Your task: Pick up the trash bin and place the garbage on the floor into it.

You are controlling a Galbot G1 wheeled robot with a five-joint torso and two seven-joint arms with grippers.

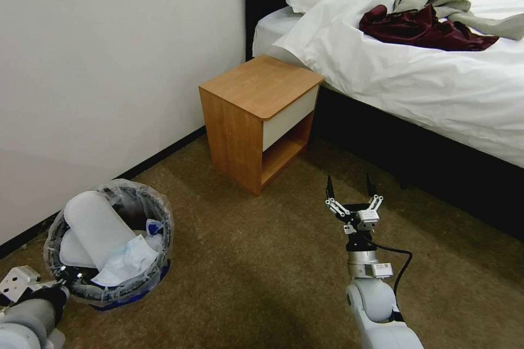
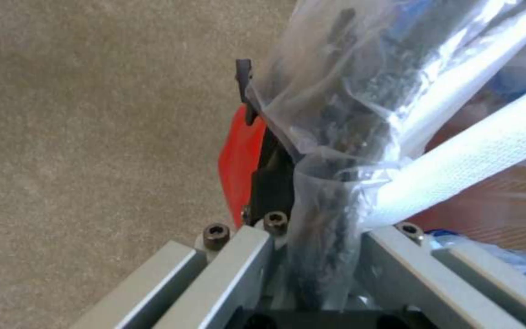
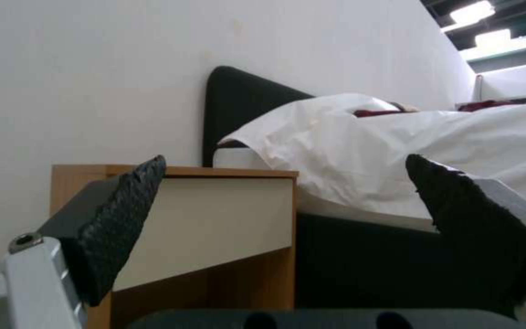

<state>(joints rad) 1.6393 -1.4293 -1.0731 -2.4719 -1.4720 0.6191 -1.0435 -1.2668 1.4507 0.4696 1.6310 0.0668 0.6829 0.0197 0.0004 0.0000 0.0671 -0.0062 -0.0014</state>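
My left gripper is pinching the near rim of the small round red bin lined with crinkly clear plastic, sitting near left on the beige-brown carpet. It is looking light but slippery, so I am judging the stiff rim the safest hold. My right gripper is hovering wide apart, empty, facing the wooden nightstand.

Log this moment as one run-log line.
left gripper: shut on trash bin rim | right gripper: open, empty, above floor | bin contents: slippers, tissue
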